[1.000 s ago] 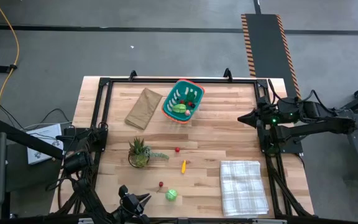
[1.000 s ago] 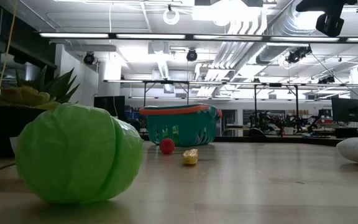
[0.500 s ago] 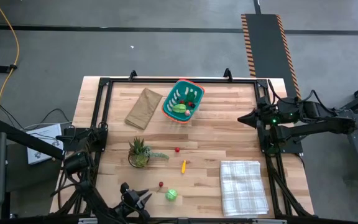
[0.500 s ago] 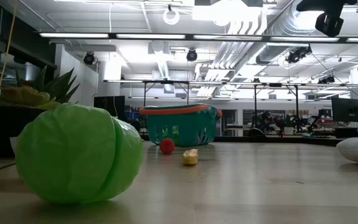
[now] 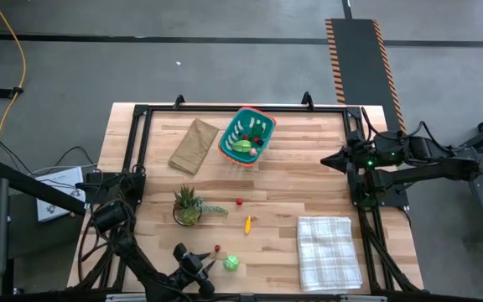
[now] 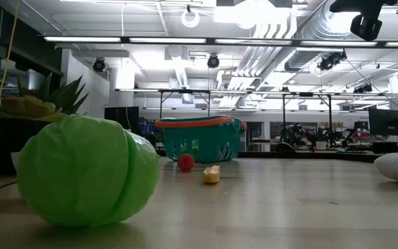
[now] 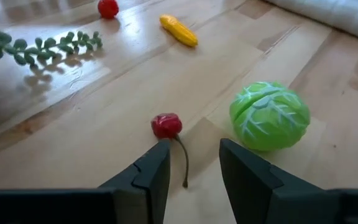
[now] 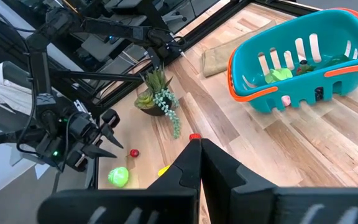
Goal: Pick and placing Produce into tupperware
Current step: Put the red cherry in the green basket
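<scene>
Your left gripper (image 5: pixel 206 262) sits low over the table's (image 5: pixel 309 168) near edge, toward the near-left corner, with its fingers (image 7: pixel 151 174) parted to a moderate gap and nothing between them. Just ahead of the fingertips lies a red cherry (image 7: pixel 166 125) with its stem (image 7: pixel 184 163) trailing back into the gap between the fingers (the fruit itself is outside the grip). Beside the cherry, on the side toward the checked cloth (image 5: pixel 329 250), rests the green cabbage (image 7: pixel 270 116), close to the gripper but not touching it.

Further in toward the table's middle you have a yellow corn piece (image 5: pixel 247 224) and a second small red fruit (image 5: pixel 239 201), each lying alone on the wood. The potted plant (image 5: pixel 187 205) stands near the left edge, its leafy sprig (image 7: pixel 42 46) lying out across the boards.

The tupperware (image 5: pixel 246 136) stands near the far edge, about midway along it, already holding green and red produce (image 5: pixel 243 145). A brown paper bag (image 5: pixel 194 144) lies flat just to its left.

Your right gripper (image 8: pixel 199 155) is pulled back at the table's right edge, raised above the surface, its fingers pressed together and carrying nothing.
</scene>
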### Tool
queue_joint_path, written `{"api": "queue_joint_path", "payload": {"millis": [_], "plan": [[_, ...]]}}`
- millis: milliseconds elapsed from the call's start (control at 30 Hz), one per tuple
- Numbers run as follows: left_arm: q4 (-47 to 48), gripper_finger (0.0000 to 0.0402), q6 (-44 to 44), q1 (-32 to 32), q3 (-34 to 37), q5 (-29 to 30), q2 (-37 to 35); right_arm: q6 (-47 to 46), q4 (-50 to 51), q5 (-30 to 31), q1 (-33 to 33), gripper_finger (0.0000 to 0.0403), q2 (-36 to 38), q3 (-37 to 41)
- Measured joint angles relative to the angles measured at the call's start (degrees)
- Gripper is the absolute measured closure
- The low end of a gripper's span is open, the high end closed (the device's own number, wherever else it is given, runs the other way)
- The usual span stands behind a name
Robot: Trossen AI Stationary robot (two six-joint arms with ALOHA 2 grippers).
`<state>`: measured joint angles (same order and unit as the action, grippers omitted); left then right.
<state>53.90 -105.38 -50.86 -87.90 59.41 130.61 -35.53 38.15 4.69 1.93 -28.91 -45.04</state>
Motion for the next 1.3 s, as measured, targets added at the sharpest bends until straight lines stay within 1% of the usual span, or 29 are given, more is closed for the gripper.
{"api": "queue_joint_path", "payload": {"millis": [233, 400, 833, 1300], "plan": [[-0.01, 0.0273, 0.07, 0.27, 0.00, -0.92, 0.00, 0.01, 0.02, 0.01, 0.00, 0.0402, 0.00, 0.00], [-1.15, 0.0273, -0.27, 0.22, -0.04, -2.23, 1.49, 0.02, 0.04, 0.02, 0.00, 0.0402, 0.00, 0.00], [-2.58, 0.0273, 0.13, 0.59, -0.04, -1.78, 1.73, 0.00, 0.22, 0.04, 0.00, 0.0402, 0.00, 0.00], [-3.10, 0.0273, 3.38, 2.26, -0.04, -2.63, 1.73, 0.00, 0.22, 0.04, -0.01, 0.0402, 0.00, 0.00]]}}
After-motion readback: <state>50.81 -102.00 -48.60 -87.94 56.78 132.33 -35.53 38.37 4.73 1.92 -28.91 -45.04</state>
